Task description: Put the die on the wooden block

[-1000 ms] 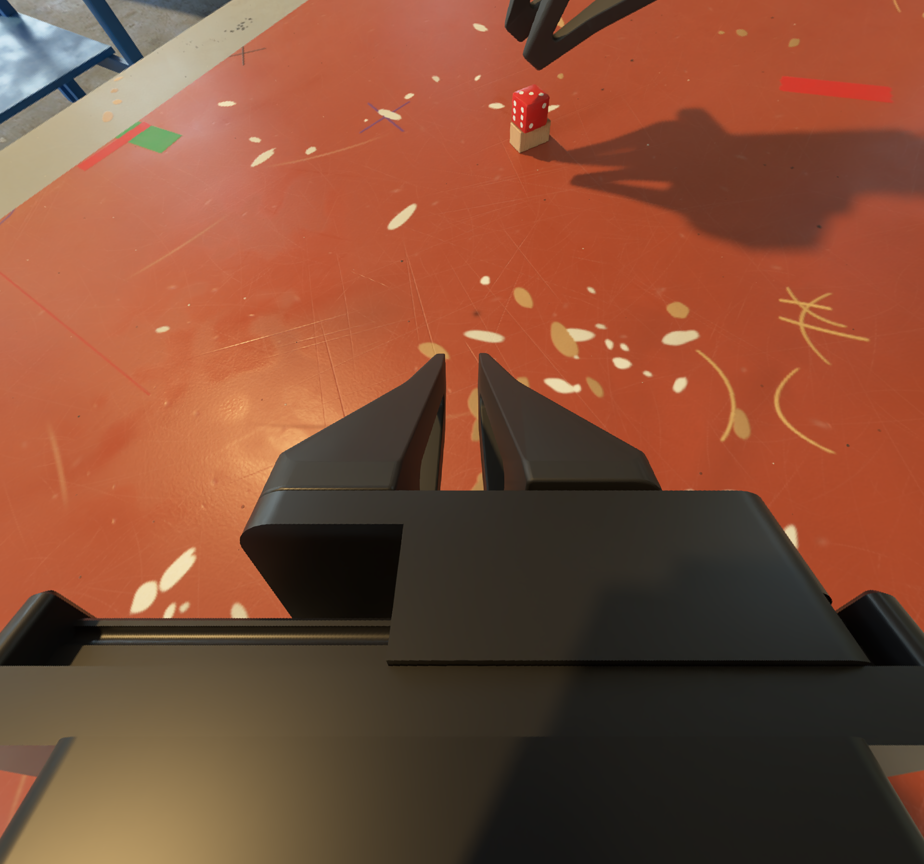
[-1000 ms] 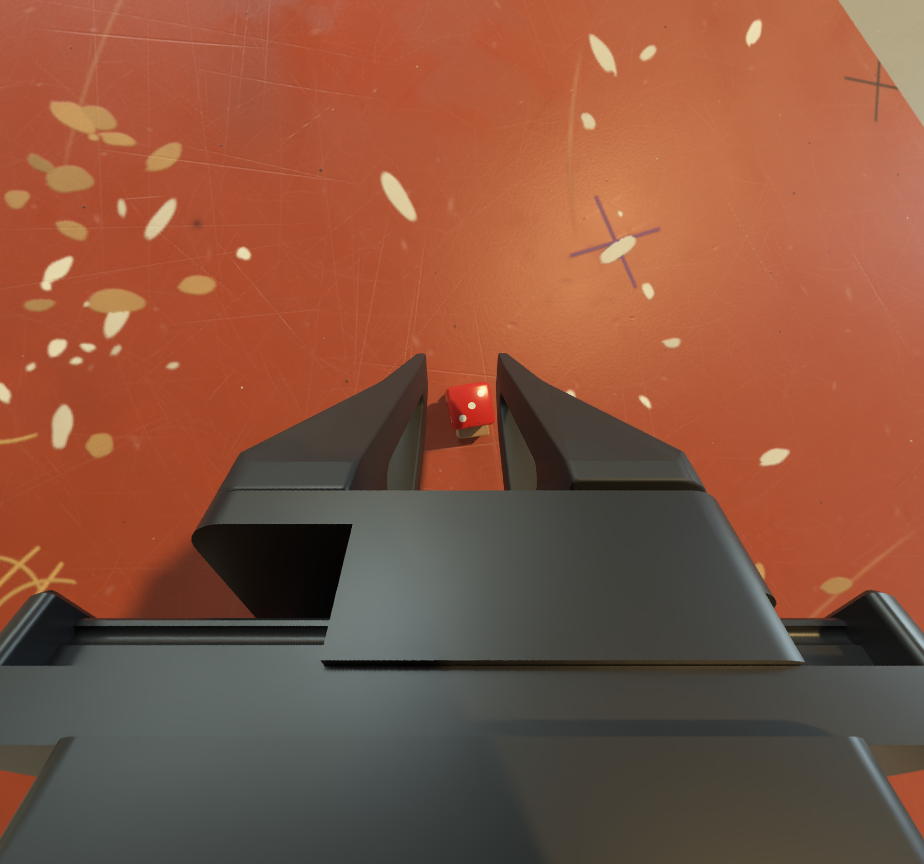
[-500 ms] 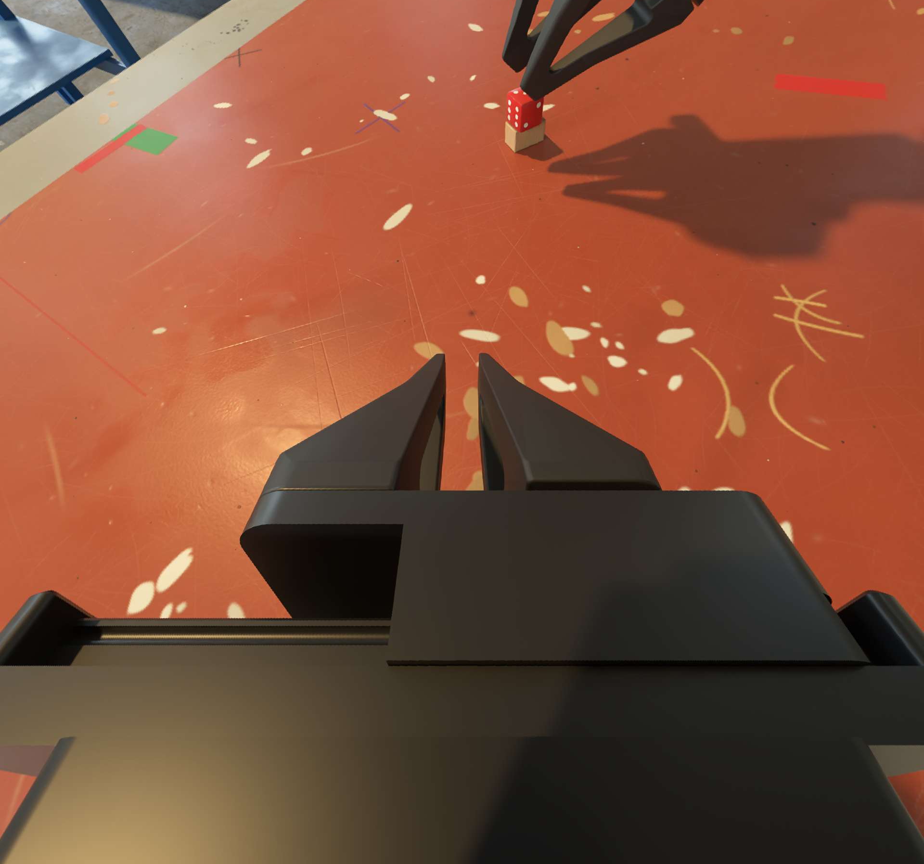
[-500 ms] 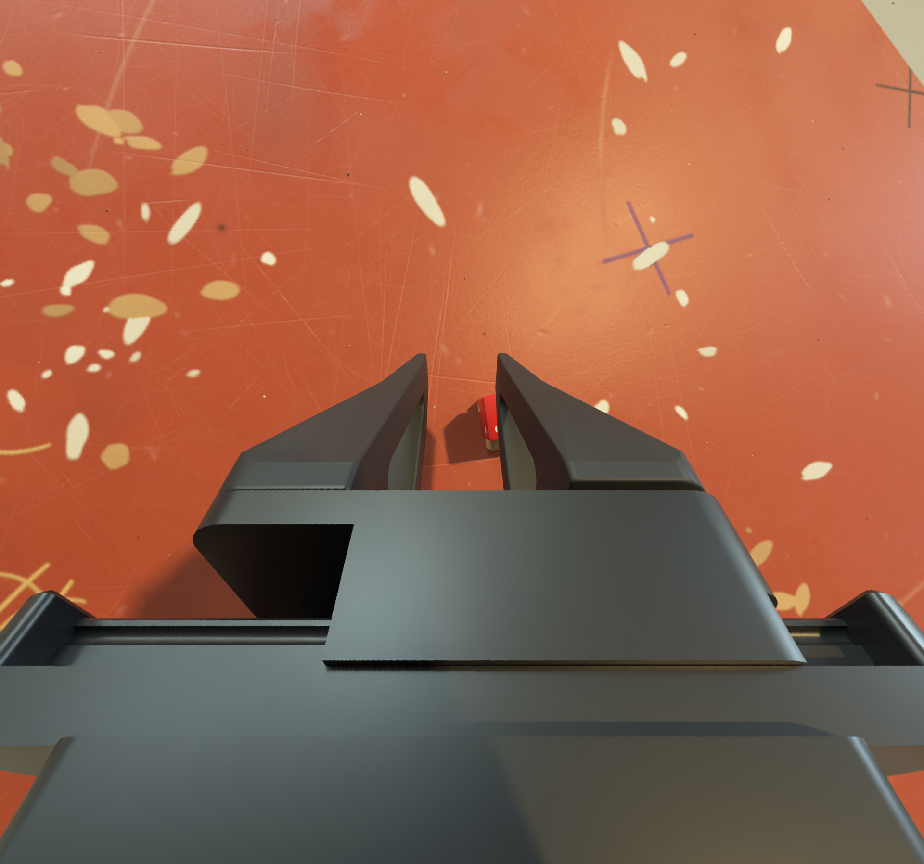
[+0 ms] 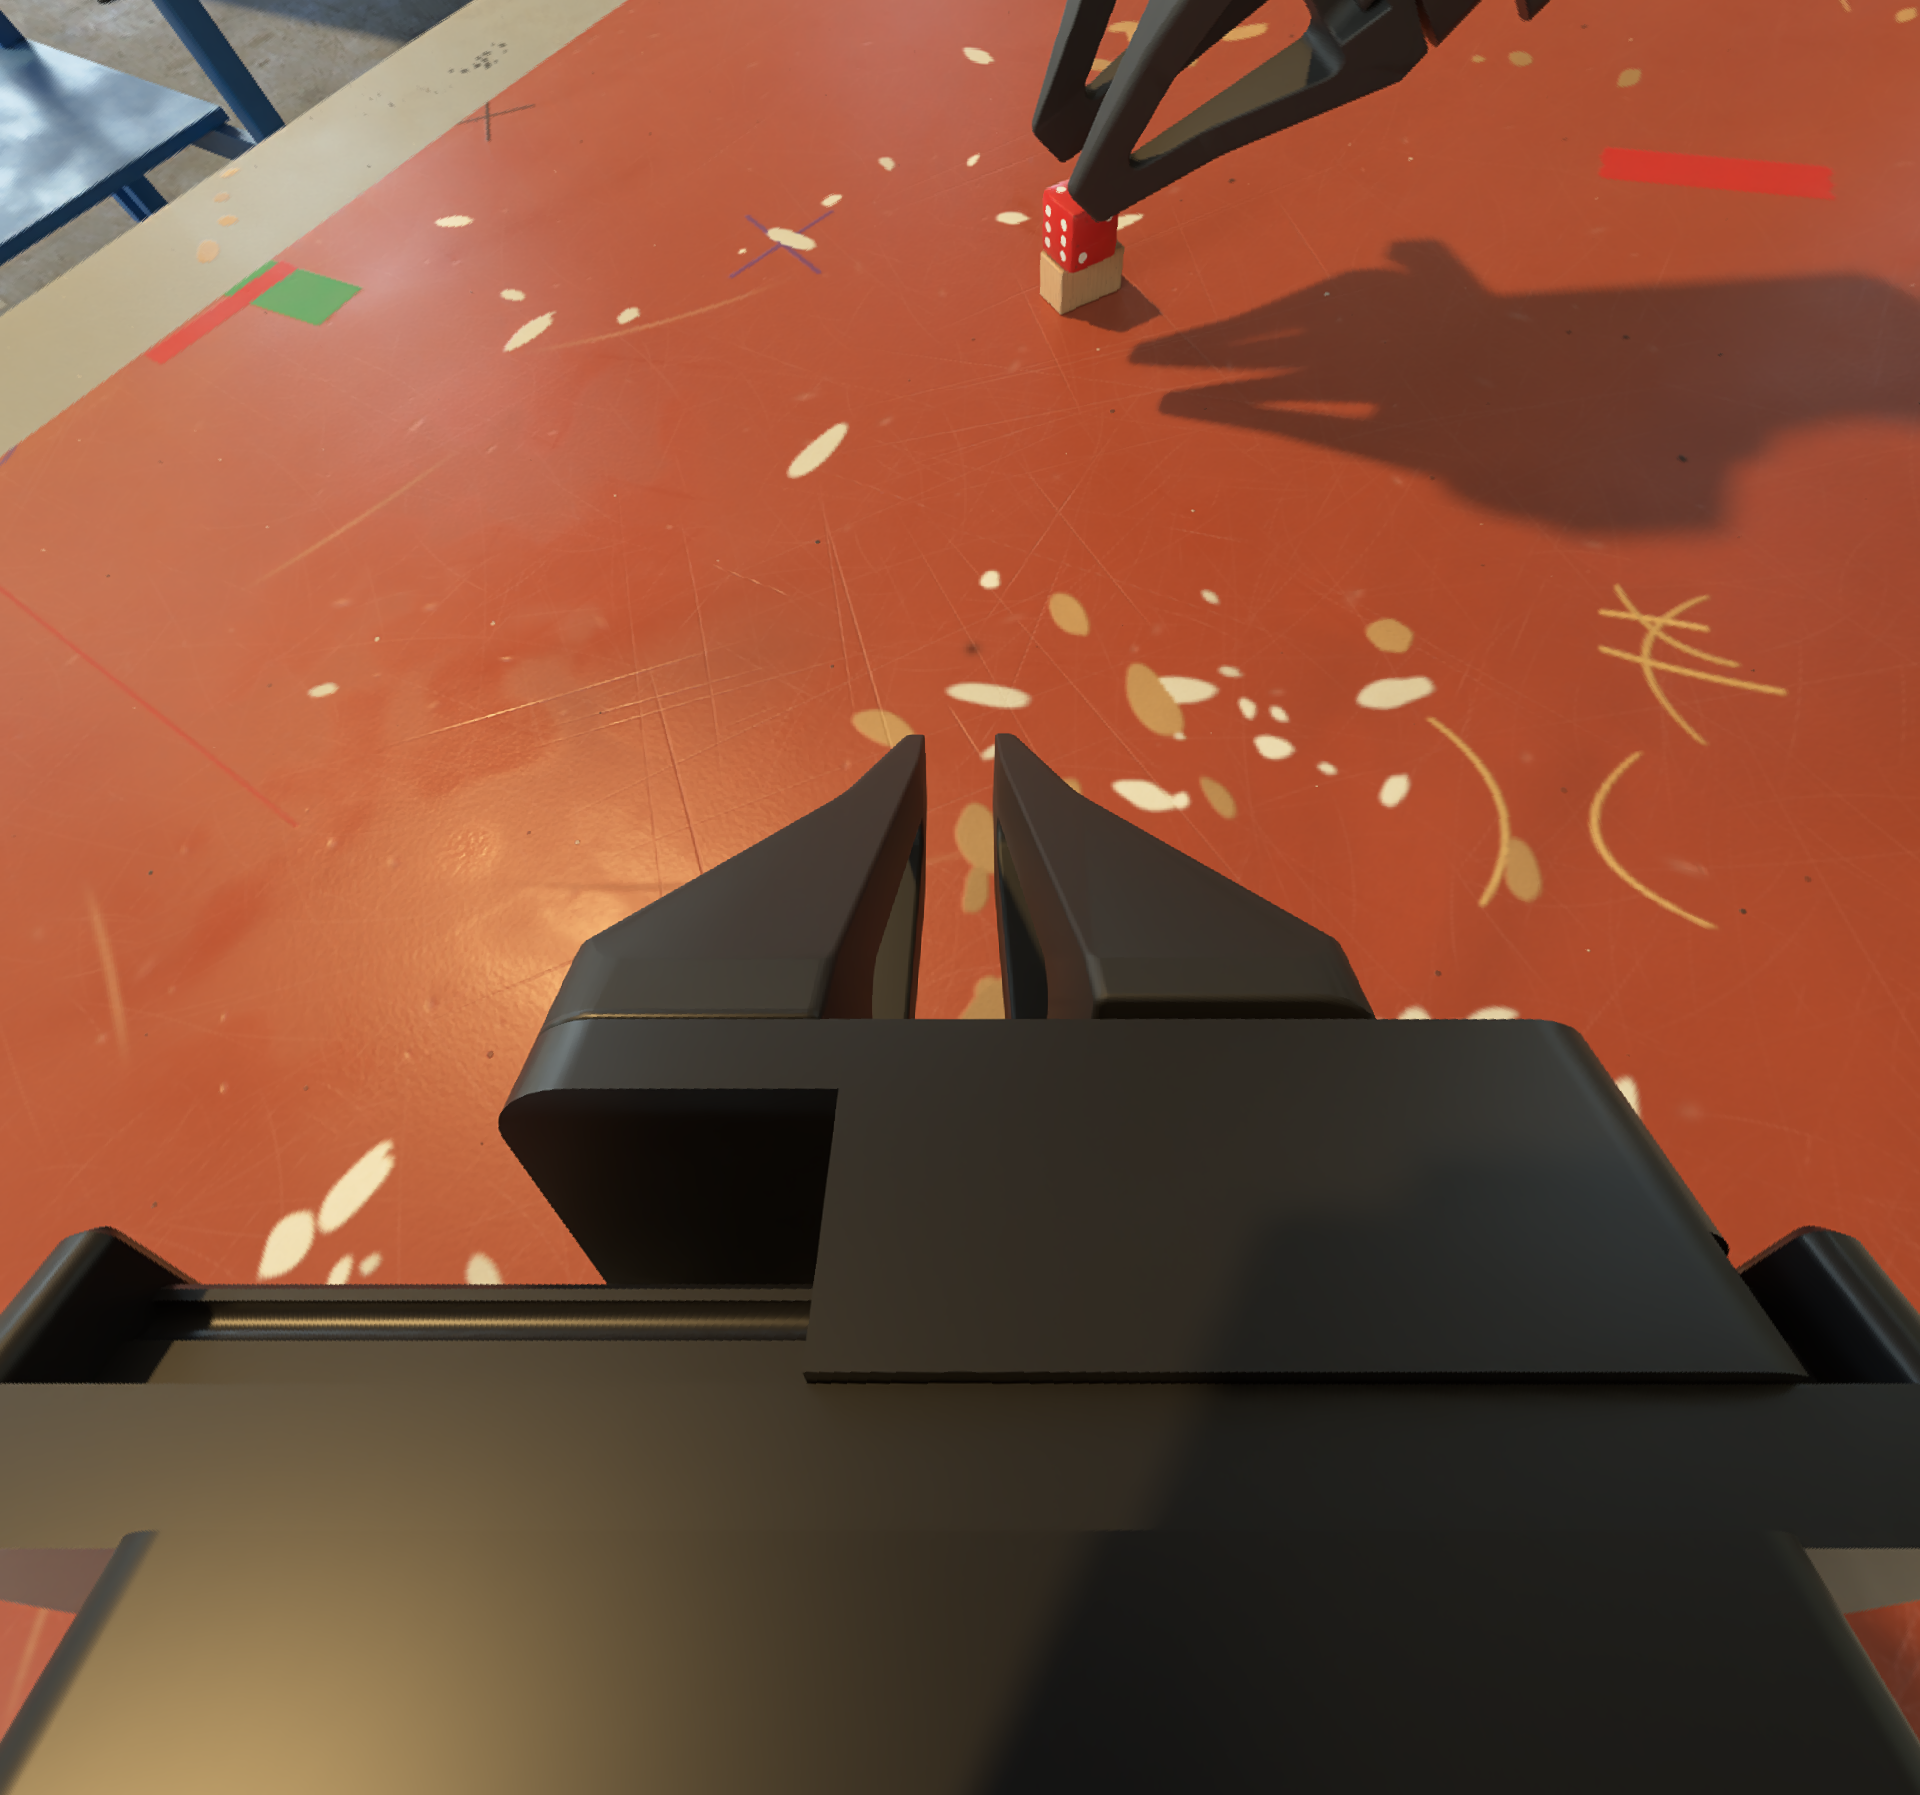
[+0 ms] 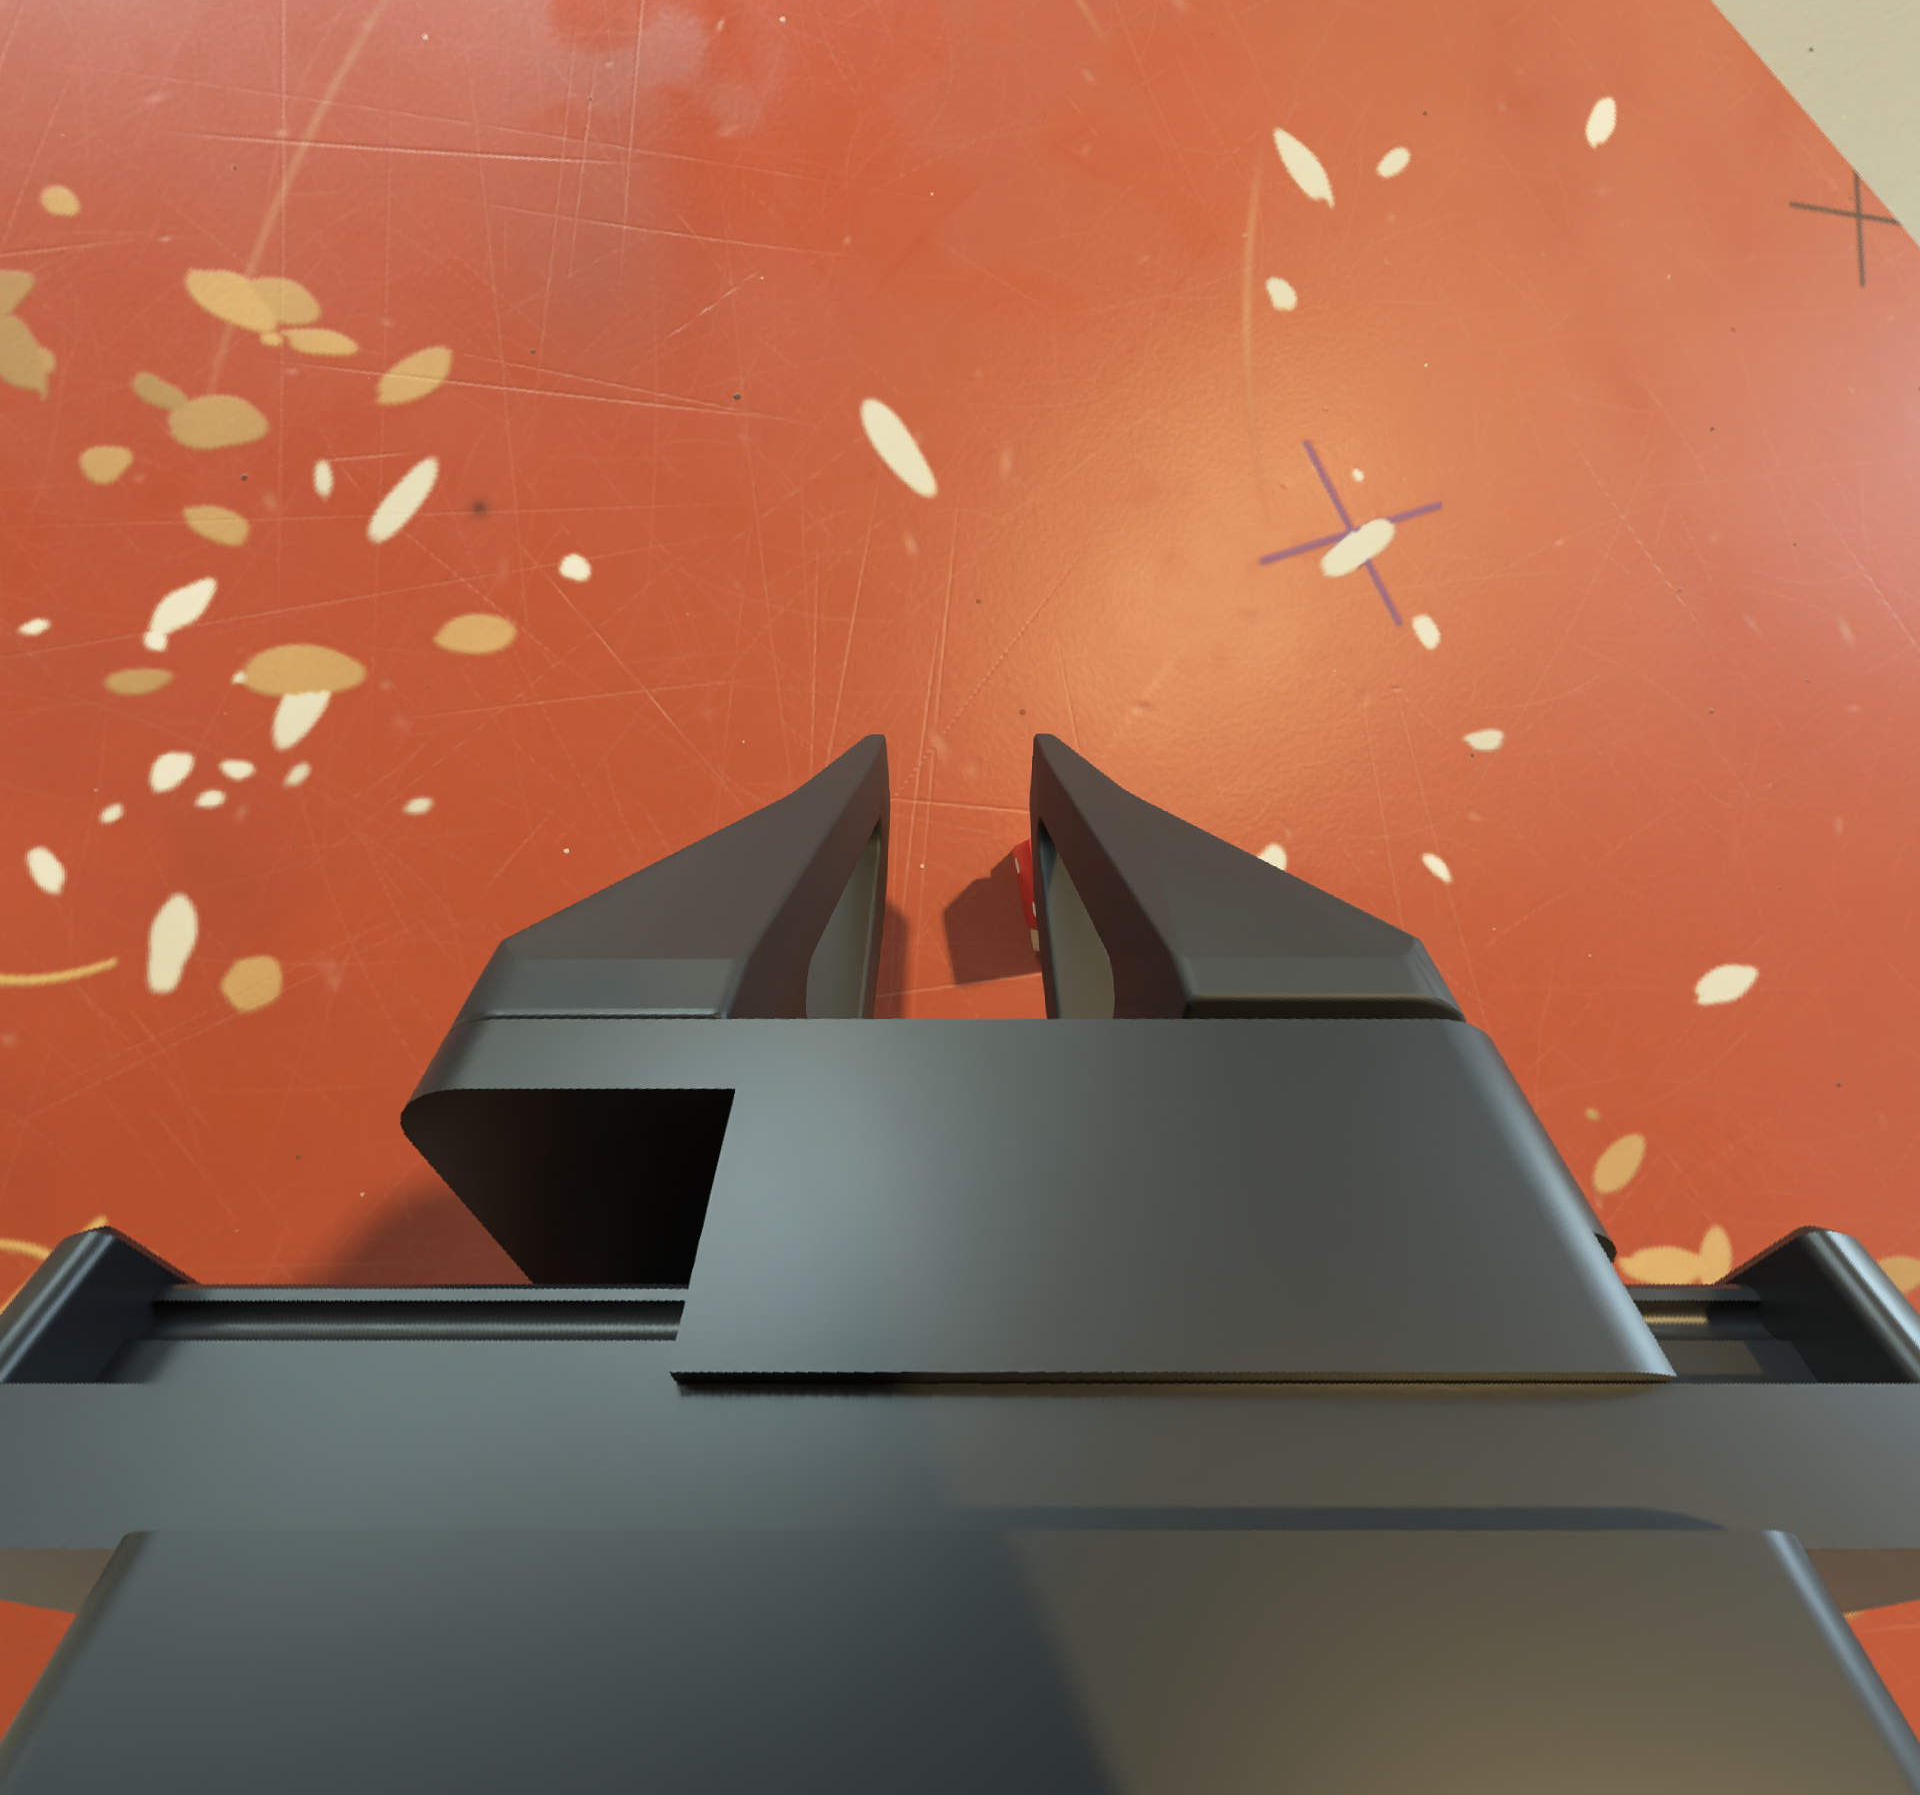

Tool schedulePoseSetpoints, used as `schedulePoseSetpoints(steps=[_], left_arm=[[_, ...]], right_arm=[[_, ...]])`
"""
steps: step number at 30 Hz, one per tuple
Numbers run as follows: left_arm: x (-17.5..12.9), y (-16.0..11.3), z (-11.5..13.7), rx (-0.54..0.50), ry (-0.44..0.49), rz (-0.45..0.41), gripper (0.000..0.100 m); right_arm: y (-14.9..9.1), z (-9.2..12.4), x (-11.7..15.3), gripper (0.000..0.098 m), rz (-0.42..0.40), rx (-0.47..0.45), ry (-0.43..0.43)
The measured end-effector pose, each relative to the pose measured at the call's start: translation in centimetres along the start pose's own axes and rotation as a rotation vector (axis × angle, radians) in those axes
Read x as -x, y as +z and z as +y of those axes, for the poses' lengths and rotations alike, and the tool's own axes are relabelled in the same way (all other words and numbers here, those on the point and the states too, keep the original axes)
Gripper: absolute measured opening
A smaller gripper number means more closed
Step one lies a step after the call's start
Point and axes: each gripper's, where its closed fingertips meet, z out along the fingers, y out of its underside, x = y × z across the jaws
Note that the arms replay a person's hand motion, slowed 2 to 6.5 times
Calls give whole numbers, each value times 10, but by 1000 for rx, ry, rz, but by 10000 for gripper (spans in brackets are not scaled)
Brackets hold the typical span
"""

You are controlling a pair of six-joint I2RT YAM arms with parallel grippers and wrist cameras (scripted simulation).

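Observation:
A red die [image 5: 1075, 228] with white pips sits on top of a small wooden block [image 5: 1081, 282] on the red table, far ahead in the left wrist view. My right gripper [image 5: 1075, 176] is open and hangs just over the die, one fingertip at the die's top right corner. In the right wrist view my right gripper [image 6: 961, 748] has nothing in its gap. Only a red sliver of the die [image 6: 1025, 888] shows at the inner edge of the right finger; the block is hidden. My left gripper [image 5: 958, 748] is slightly open and empty, well short of the block.
The red table top is scratched and speckled with pale paint spots. A green tape patch [image 5: 307, 296] and the beige table edge [image 5: 312, 124] lie at the far left. A red tape strip [image 5: 1714, 174] lies at the far right. A blue-framed table [image 5: 94, 124] stands beyond the edge.
My right gripper has come down to the die's top and shifted sideways. In its own view the die went from the middle of the gap to mostly behind the right finger. The left gripper stayed put.

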Motion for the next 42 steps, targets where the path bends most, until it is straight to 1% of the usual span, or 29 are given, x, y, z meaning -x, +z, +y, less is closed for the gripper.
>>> schedulePoseSetpoints(steps=[18,29,37,42], left_arm=[[-1,0,1,3,3,1,107],[-1,0,2,6,6,2,107],[-2,0,4,13,3,5,106],[-2,1,6,17,2,7,105]], right_arm=[[2,-3,0,233,14,-54,40],[3,-12,1,218,38,-154,61],[0,-20,5,204,34,-238,74],[-1,-22,5,203,33,-268,81]])
